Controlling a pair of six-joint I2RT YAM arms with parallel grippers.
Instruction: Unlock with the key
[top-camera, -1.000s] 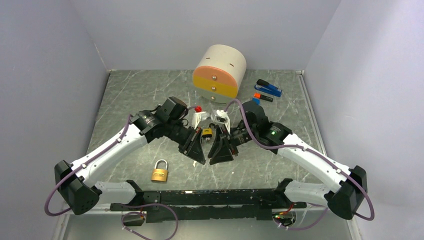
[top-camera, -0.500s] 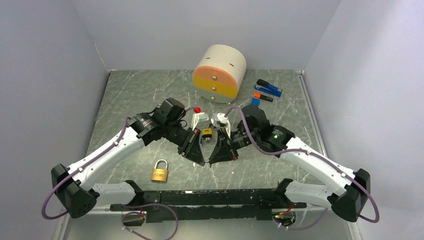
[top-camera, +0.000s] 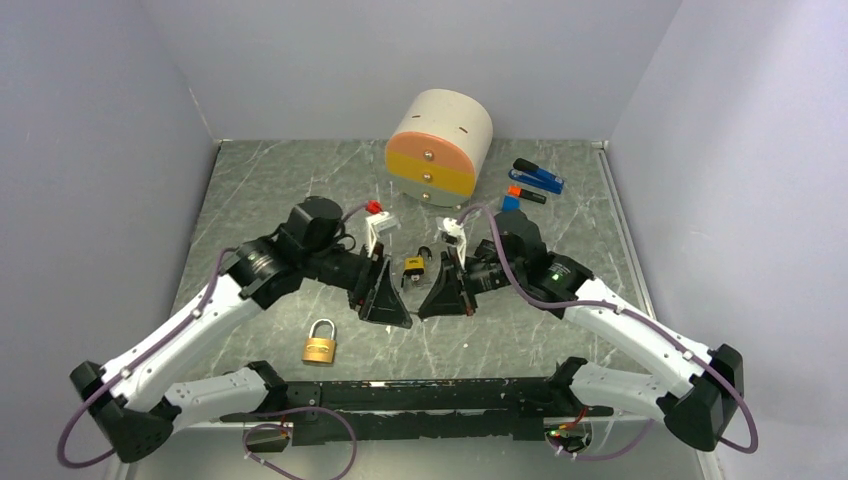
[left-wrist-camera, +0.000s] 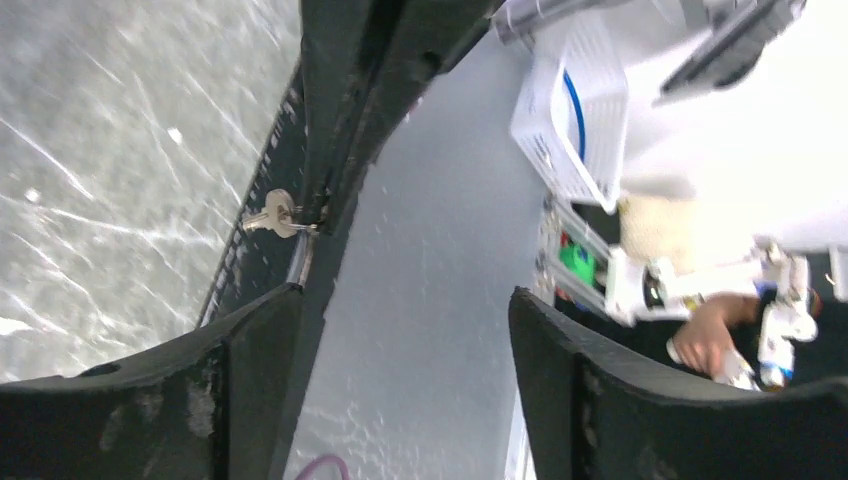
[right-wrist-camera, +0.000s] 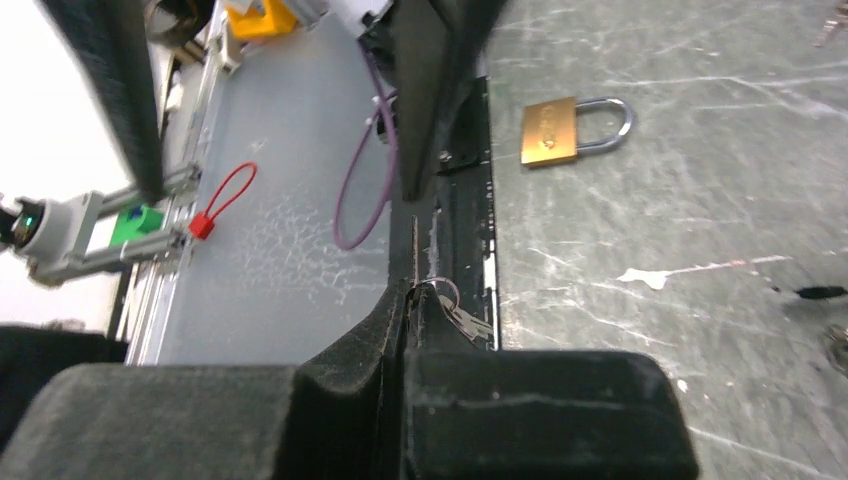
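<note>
Now the right gripper (right-wrist-camera: 405, 318) is pinched shut on the key (right-wrist-camera: 458, 315), and the left gripper (left-wrist-camera: 405, 340) gapes empty. The lock (top-camera: 413, 264) sits on the table below them. The left should probably close on the key and take it from the right.

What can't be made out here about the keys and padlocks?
- Top external: the small black-and-yellow padlock is too small to show its keyhole or whether the shackle is open.
- Right wrist: the shut right gripper covers where it pinches the keys; only the ring and tips show.
- Left wrist: with the left gripper open, neither padlock is in frame.
- Top external and right wrist: the brass padlock lies flat; its keyhole shows in no view.
</note>
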